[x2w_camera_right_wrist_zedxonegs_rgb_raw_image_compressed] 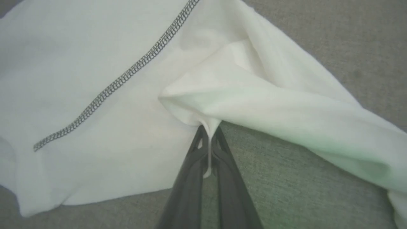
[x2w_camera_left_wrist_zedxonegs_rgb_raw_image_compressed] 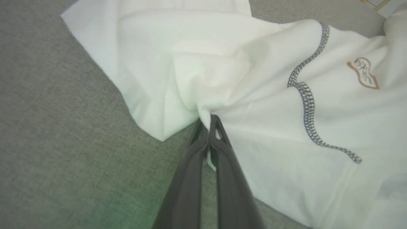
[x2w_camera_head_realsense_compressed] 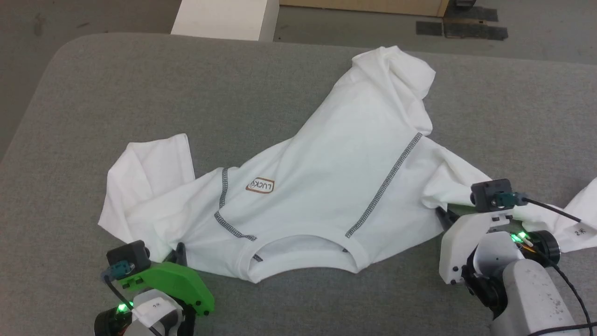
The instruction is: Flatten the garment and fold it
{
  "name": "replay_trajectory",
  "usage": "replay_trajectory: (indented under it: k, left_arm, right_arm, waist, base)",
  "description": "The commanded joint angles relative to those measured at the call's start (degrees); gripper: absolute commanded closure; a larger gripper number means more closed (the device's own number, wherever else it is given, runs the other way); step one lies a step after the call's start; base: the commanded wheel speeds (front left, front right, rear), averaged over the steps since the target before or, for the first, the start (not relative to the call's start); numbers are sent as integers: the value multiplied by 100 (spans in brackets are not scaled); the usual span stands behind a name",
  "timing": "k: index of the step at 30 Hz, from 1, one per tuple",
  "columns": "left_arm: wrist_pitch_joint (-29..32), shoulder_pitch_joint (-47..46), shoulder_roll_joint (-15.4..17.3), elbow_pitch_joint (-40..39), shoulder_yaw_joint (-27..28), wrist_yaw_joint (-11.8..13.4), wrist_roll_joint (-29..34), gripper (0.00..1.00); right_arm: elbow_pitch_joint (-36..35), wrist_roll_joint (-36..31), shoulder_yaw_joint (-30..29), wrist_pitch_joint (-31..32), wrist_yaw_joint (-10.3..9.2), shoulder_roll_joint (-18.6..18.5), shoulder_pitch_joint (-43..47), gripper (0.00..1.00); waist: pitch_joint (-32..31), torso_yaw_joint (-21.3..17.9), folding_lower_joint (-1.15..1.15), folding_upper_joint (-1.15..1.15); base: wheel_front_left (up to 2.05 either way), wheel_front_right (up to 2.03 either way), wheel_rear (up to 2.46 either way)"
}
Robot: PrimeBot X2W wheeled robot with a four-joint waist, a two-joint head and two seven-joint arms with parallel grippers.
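so the garment (x2w_camera_head_realsense_compressed: 326,154) is lying front-up on the grey table (x2w_camera_head_realsense_compressed: 140,93), pretty rumpled, nowhere near flat. I'll use the little chest label (x2w_camera_head_realsense_compressed: 260,185) as my reference point since it's easy to spot

- the collar (x2w_camera_head_realsense_compressed: 303,254) sits on the near side of the label, closest to the robot, lying open and flat-ish
- the hem end is on the far side of the label and off to its right, bunched up in a lumpy fold
- a short dark seam (x2w_camera_head_realsense_compressed: 224,196) runs just left of the label, and a long one (x2w_camera_head_realsense_compressed: 387,186) slants well to its right
- left of the label one sleeve (x2w_camera_head_realsense_compressed: 149,177) is doubled back on itself in a wide flap
- the left gripper (x2w_camera_head_realsense_compressed: 179,252) is down-left of the label, near the collar's left end. In the wrist view its two dark fingers (x2w_camera_left_wrist_zedxonegs_rgb_raw_image_compressed: 229,165) are pressed together with a pinch of white cloth caught between them
- the right gripper (x2w_camera_head_realsense_compressed: 443,217) is way out right of the label, past the long seam. Same deal, clamped on a gathered fold of the shirt, with a sliver of fabric showing between the fingers (x2w_camera_right_wrist_zedxonegs_rgb_raw_image_compressed: 187,190)
- the other sleeve trails further right past that gripper

there's also a white box (x2w_camera_head_realsense_compressed: 224,18) off the table edge, far side of the label
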Motion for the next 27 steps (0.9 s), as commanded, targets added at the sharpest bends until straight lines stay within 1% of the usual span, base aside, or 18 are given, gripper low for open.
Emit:
replay_trajectory:
  k: [1, 4, 7, 10, 11, 15, 17, 19, 22, 24, 27]
  left_arm:
    - [-42, -22, 55, 5, 10, -32, -35, 100]
    - [-136, 4, 90, -56, 38, -75, -59, 100]
    - [-253, 29, 72, -364, 72, -154, -149, 100]
    - [-257, -14, 44, -829, 121, -326, -376, 100]
    - [-217, -65, 54, -1016, 133, -427, -484, 100]
    - [174, -452, 176, -1721, 61, -781, -814, 100]
    - [498, -784, 211, -2030, 41, -923, -1088, 100]
    - [843, -1216, 269, -2242, 61, -992, -1339, 100]
    - [1269, -1994, 295, -2336, 180, -936, -1684, 100]
    - [1448, -2617, 330, -2246, 299, -821, -1795, 100]
    - [1569, -3627, 429, -1922, 458, -634, -1777, 100]
  right_arm:
    - [-29, 87, -41, -96, -9, 2, 37, 100]
    - [-237, 315, -114, -245, -9, 2, 174, 100]
    - [-676, 697, -157, -291, -9, 2, 382, 100]
    - [-1273, 888, -190, -184, -9, 2, 549, 100]
    - [-1537, 913, -224, -112, -9, 2, 586, 100]
    - [-2490, 745, -328, 288, -9, 2, 455, 100]
    - [-2876, 552, -344, 551, -9, -26, 191, 100]
    - [-3124, 455, -313, 835, -9, -168, -193, 100]
    - [-3172, 404, -254, 1200, -9, -506, -946, 100]
    - [-3014, 404, -206, 1405, -9, -744, -1566, 100]
    - [-2574, 366, -48, 1589, -9, -1110, -2618, 100]
  waist:
    - [-103, -43, 0, 0]
    - [-249, -89, 0, 0]
    - [-391, -160, 0, 0]
    - [-505, -251, 0, 0]
    - [-535, -283, 0, 0]
    - [-586, -405, 0, 0]
    - [-554, -467, 0, 0]
    - [-466, -525, 0, 0]
    - [-227, -605, 0, 0]
    - [10, -654, 0, 0]
    - [473, -739, 0, 0]
  base:
    - [0, 0, 0]
    - [0, 0, 0]
    - [0, 0, 0]
    - [0, 0, 0]
    - [0, 0, 0]
    - [0, 0, 0]
    - [0, 0, 0]
    - [0, 0, 0]
    - [0, 0, 0]
    - [0, 0, 0]
    - [0, 0, 0]
